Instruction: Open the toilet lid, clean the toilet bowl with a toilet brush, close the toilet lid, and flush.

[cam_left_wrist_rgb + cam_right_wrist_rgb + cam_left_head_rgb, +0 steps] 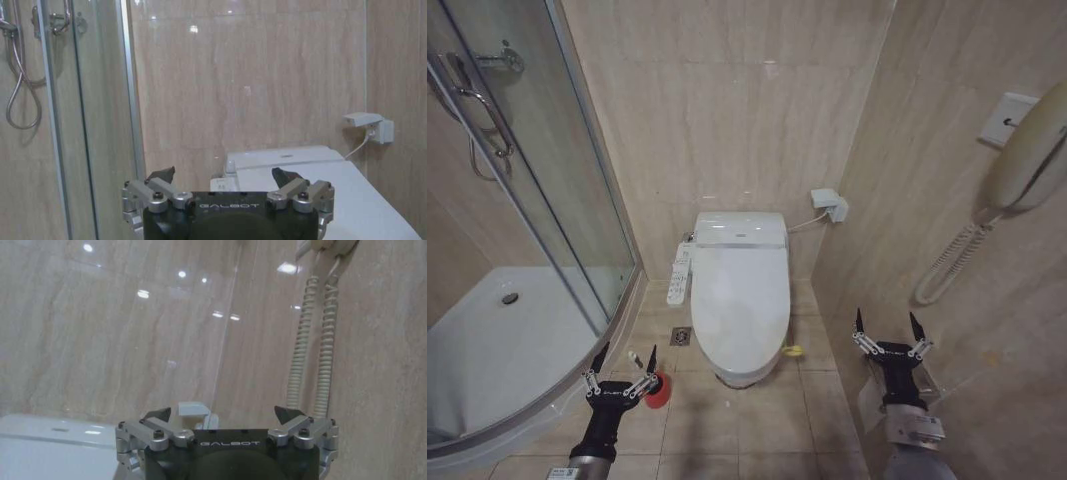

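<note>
The left gripper (624,357) hangs with fingers spread and empty; the small toilet brush in its round red holder (658,390) sits just beside it. The large white glossy toilet lid (740,300) lies closed between both grippers. The right gripper (888,327) hovers released, near the beige wall.

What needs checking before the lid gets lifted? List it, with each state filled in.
1. Toilet lid down, nothing lying on it: ok.
2. Left gripper open and empty, low beside the toilet: ok.
3. Right gripper open and empty, near the side wall: ok.
4. Toilet brush in its red holder on the floor, partly hidden behind the left gripper: ok.
5. Toilet bowl condition under the shut lid: cannot tell.
6. Coiled cord hangs on the wall near the right arm's path: not ok.
</note>
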You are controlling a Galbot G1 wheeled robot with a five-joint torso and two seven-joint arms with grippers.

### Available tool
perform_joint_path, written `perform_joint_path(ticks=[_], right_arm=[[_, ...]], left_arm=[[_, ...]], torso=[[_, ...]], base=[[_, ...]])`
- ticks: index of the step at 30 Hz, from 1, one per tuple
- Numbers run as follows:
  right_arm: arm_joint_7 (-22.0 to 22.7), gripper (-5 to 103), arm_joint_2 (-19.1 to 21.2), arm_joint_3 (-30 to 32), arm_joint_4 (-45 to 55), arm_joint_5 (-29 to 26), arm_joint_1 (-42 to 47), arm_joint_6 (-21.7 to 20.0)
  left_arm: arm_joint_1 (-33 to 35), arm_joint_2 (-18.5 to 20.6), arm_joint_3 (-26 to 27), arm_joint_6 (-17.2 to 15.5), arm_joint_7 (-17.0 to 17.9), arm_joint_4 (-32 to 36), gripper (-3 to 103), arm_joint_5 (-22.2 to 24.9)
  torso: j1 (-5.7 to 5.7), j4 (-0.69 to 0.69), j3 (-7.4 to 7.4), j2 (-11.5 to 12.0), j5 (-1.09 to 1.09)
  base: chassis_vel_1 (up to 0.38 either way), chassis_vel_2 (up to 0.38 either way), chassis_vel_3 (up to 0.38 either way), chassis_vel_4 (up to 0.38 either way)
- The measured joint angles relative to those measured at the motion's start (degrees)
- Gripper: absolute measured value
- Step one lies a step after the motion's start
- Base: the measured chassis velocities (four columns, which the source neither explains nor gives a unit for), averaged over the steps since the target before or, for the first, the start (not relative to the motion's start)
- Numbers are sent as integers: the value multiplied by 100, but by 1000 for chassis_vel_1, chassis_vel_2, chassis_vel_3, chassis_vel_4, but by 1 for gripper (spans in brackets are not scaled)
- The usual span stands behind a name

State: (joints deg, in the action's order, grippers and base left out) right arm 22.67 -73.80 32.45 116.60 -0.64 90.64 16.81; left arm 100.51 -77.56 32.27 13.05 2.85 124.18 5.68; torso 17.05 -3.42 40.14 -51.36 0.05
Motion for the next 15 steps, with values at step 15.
perform_joint_path(ticks=[15], right_arm=[[0,100,0,0,0,0,-4,0]], left_arm=[[-1,0,0,0,0,0,98,0]], torso=[[4,1,2,3,-2]], base=[[37,-42,-43,47]])
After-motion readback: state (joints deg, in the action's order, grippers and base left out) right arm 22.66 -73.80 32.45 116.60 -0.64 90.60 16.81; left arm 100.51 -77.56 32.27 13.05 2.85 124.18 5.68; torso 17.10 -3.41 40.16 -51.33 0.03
